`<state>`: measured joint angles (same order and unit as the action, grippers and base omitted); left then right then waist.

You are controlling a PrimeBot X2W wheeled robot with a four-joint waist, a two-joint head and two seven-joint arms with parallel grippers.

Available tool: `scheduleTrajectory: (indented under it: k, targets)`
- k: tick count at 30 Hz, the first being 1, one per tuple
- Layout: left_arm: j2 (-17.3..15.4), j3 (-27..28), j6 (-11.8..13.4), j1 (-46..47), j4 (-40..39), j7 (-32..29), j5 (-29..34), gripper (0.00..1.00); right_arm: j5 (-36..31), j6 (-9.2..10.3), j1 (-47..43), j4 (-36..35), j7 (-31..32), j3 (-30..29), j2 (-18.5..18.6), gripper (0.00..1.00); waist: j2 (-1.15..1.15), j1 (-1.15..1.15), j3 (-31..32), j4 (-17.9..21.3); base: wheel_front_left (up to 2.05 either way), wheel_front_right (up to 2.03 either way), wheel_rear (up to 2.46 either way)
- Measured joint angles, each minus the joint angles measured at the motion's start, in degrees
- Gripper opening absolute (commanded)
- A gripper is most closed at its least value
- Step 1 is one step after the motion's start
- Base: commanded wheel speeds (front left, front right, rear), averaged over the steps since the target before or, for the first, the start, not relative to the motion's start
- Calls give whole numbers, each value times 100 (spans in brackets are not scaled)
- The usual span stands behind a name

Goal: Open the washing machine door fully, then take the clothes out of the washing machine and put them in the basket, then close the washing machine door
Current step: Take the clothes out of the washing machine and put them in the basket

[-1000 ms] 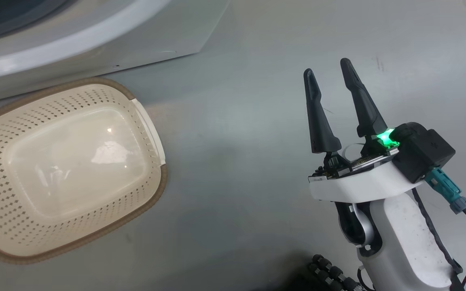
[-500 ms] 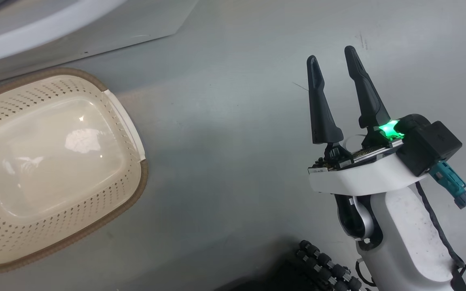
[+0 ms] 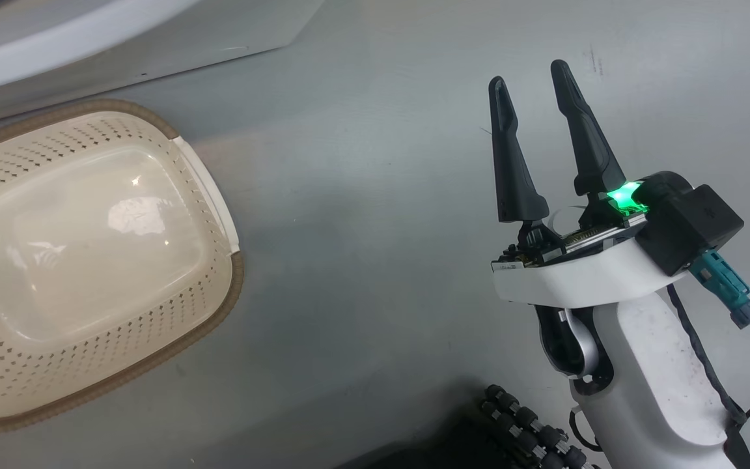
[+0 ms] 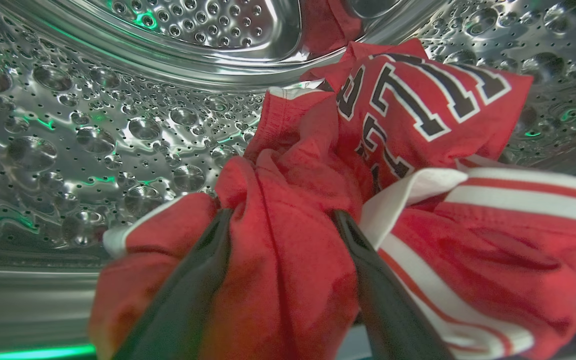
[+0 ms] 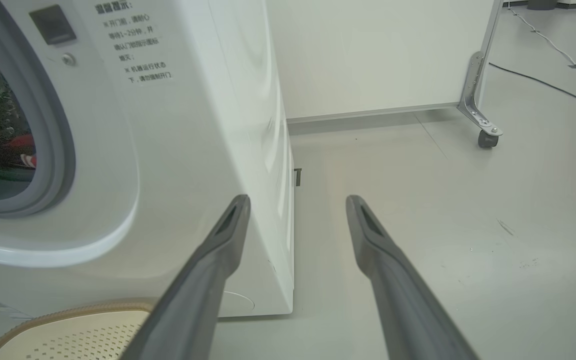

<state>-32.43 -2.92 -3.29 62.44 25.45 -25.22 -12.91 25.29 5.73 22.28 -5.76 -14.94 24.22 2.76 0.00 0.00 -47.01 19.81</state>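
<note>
**Big white front-loading washing machine** (image 5: 183, 150): upper left of head view, left half of right wrist view. Grey rubber seal (image 5: 63, 150) around the mouth, black text on the front panel.

**Grey floor** (image 3: 362, 228): broad bare stretch to the right of the machine's corner, running out to a white panel on a castor foot (image 5: 488, 137) and a thin dark cable (image 5: 548, 87).

**Steel perforated drum** (image 4: 93, 130): dimpled wall curving behind and left of the load.

**Small cream perforated plastic basket with brown woven-look rim** (image 3: 173, 306): on the floor just in front of the machine, glossy bottom bare. White side handle (image 3: 212, 195) on the side towards the right gripper, well apart from it.

**Red clothes** (image 4: 318, 165): heaped in the drum. Jersey with navy-and-white lettering (image 4: 418, 110) at the back, white striped trim at the right, plain red fold nearest.

**Left gripper** (image 4: 282, 214): inside the drum. Dark fingers spread, one on each side of the plain red fold, cloth filling the gap and touching both.

**Right gripper** (image 3: 528, 73): over bare floor, beside the machine's right corner. Fingers apart, floor showing between them.
</note>
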Motion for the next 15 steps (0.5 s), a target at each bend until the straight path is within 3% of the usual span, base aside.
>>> scheduleTrajectory:
  k: [14, 15]
  targets:
    - [130, -116, -10, 104, 215, 4, -4, 0, -19, 7, 77, 55, 0, -10, 1, 100, 0, 0, 67, -114, 0, 0, 0]
    - [143, -114, -11, 111, 218, 10, -13, 13, -19, 8, 79, 55, 0, -10, 2, 100, 0, 0, 71, -120, 0, 0, 0]
